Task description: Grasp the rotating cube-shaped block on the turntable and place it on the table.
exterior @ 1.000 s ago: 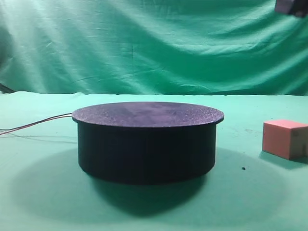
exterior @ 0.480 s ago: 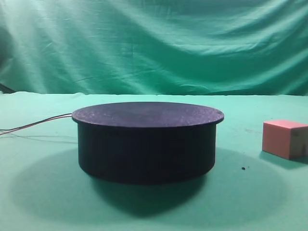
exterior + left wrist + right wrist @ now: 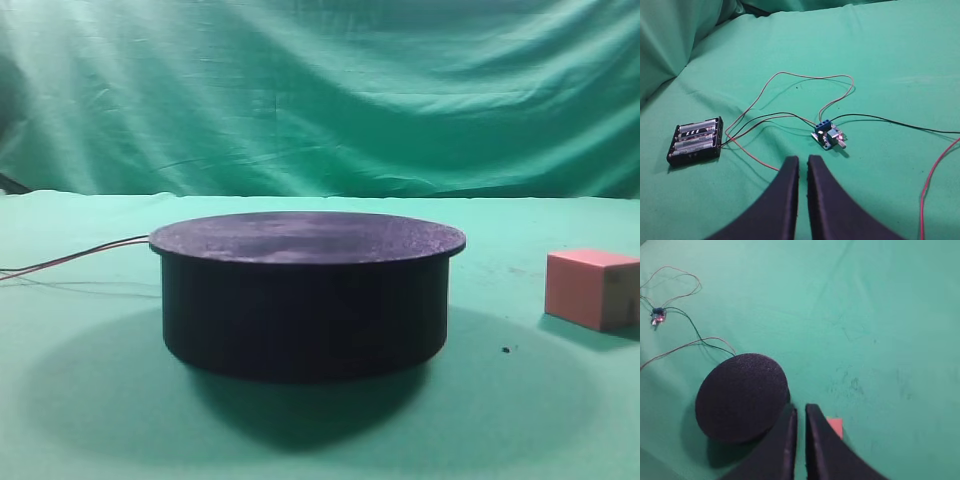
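Note:
The salmon-pink cube-shaped block (image 3: 590, 288) rests on the green table (image 3: 100, 420), to the right of the black turntable (image 3: 305, 290), whose speckled top is bare. From the right wrist view, high above, the block (image 3: 836, 426) peeks out beside the right finger, and the turntable (image 3: 742, 396) lies to its left. My right gripper (image 3: 801, 407) is shut with only a slim gap and holds nothing. Over the cloth far to the left, my left gripper (image 3: 803, 158) is also shut and empty. Neither gripper shows in the exterior view.
Thin wires (image 3: 80, 258) trail left from the turntable to a small circuit board (image 3: 828, 135) and a black battery holder (image 3: 695, 140). A red wire (image 3: 935, 175) runs at the right of the left wrist view. Green cloth drapes behind the table.
A dark part of the right arm at the top right corner of the exterior view has gone out of frame. The block and turntable stay where they were.

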Robot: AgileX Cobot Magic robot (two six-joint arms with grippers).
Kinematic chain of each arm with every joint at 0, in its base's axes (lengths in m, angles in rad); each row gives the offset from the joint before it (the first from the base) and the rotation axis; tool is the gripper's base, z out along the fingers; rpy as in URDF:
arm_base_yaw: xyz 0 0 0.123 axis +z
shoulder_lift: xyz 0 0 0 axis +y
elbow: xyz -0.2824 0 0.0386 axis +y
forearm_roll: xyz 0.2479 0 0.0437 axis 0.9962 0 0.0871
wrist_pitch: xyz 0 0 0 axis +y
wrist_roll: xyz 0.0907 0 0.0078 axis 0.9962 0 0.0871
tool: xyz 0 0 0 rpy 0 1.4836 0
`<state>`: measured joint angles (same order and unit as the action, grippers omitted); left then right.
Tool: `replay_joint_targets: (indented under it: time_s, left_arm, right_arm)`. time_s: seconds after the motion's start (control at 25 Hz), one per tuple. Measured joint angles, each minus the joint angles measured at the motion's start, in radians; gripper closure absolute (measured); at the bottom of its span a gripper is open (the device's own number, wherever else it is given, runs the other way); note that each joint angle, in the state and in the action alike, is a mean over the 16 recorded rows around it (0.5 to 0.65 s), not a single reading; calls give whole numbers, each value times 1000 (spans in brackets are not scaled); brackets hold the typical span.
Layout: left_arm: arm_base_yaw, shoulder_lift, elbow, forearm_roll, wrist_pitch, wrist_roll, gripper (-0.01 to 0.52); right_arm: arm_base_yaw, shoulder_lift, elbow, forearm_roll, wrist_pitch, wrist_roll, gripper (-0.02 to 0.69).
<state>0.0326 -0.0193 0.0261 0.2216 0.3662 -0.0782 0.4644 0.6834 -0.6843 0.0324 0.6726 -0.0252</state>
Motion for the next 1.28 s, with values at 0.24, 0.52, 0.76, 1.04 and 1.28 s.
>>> replay_joint_targets:
  time_s: [0.24, 0.52, 0.76, 1.04, 1.28]
  left_arm:
    - [0, 0, 0, 0, 0, 0, 514]
    - [0, 0, 0, 0, 0, 0, 514]
    - [0, 0, 0, 0, 0, 0, 514]
    - [0, 0, 0, 0, 0, 0, 514]
    - [0, 0, 0, 0, 0, 0, 514]
  right_arm:
    - [-137, -62, 82, -44, -88, -22, 615]
    - [-296, -248, 297, -43, -226, -25, 615]
    - [-354, -474, 519, -32, -329, -26, 615]
    - [-368, -649, 673, -23, -352, -26, 615]
    - [-368, -692, 710, -22, -322, -25, 615]
